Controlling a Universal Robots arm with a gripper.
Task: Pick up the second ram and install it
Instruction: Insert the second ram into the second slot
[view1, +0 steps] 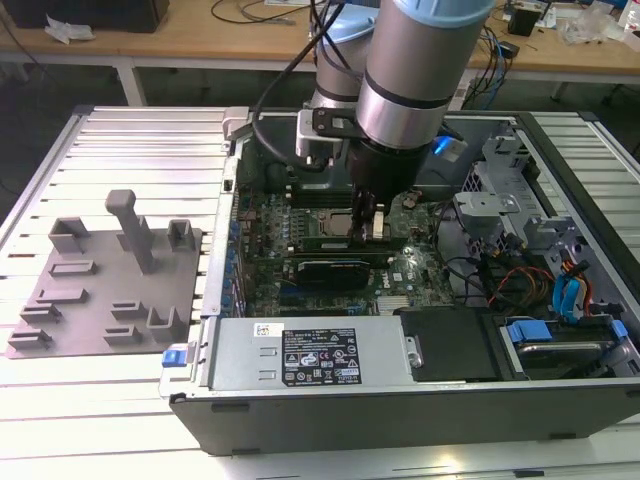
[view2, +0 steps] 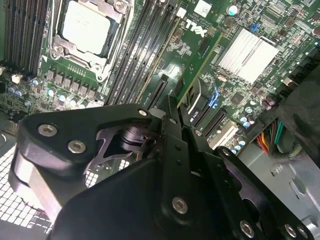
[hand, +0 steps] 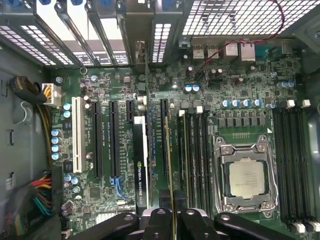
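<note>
Wooden benches (view1: 200, 35) run along the back of the room, cables trailing off them, and up front I've got the open computer case (view1: 400, 400) lying on a ribbed metal bench (view1: 120, 160), with a grey fixture tray (view1: 100, 280) sitting off toward the exterior view's left. My arm is reaching straight down into the case, over the motherboard (hand: 125, 80). The hand (view1: 368, 222) is pinched on the second ram (hand: 170, 165), fingers closed flat against its two faces so the stick hangs edge-on, lined up lengthwise with the memory slots (hand: 195, 150) beside the processor (hand: 246, 179). That edge-down hold makes sense to me: it has to meet a narrow slot squarely. In the second wrist view the stick (view2: 192, 75) runs out from between the fingers over those slots. I can't tell whether its lower edge is touching a slot or just above it. A black graphics card (hand: 139, 165) stands just beside the stick.
</note>
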